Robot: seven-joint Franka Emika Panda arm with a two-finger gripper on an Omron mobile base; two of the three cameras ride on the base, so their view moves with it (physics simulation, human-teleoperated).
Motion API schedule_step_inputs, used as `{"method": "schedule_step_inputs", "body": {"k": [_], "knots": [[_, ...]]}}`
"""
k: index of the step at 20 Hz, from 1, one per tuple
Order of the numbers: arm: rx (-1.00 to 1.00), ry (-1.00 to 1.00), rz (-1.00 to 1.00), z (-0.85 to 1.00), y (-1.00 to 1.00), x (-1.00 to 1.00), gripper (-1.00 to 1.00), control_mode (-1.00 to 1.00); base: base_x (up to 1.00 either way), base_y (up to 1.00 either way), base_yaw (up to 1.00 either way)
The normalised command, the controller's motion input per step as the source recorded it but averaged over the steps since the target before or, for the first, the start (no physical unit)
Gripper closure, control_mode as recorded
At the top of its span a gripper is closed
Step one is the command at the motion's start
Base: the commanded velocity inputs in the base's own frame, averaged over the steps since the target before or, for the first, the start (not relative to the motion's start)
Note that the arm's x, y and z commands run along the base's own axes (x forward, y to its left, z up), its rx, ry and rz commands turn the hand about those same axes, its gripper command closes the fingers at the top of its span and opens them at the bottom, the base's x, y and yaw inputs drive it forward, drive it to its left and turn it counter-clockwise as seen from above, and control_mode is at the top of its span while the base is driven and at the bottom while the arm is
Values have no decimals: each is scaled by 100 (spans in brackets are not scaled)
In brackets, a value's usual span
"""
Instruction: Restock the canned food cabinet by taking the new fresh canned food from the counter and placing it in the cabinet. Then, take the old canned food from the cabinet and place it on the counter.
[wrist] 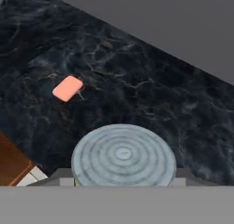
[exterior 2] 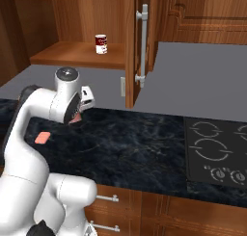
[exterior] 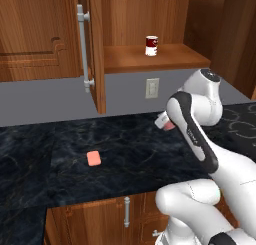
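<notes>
My gripper (exterior: 165, 121) hangs over the black counter (exterior: 125, 149), shut on the old canned food (wrist: 123, 157). In the hand view its light ringed lid hides the fingers. In the left base view a bit of the can's reddish band (exterior: 170, 125) peeks out beside the hand. The new fresh canned food (exterior: 151, 45), dark red and white, stands upright on the shelf of the open wooden cabinet (exterior: 165, 61), up and behind the hand. It also stands there in the right base view (exterior 2: 101, 44).
The cabinet door (exterior: 97, 49) stands open with its silver bar handle (exterior: 82, 46) facing out. A pink sponge (exterior: 93, 158) lies on the counter left of the hand. A wall outlet (exterior: 152, 88) sits under the shelf. A black cooktop (exterior 2: 217, 150) lies to the right.
</notes>
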Motion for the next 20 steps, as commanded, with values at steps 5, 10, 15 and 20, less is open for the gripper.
{"method": "schedule_step_inputs", "body": {"k": [5,10,15,20], "knots": [[-1,11,2,-100,78,93,100,-100,0,0,0],[21,0,0,-100,49,88,100,-100,0,0,0],[31,0,2,-86,8,54,100,-100,0,0,0],[12,0,6,-38,0,17,100,-100,0,0,0]]}}
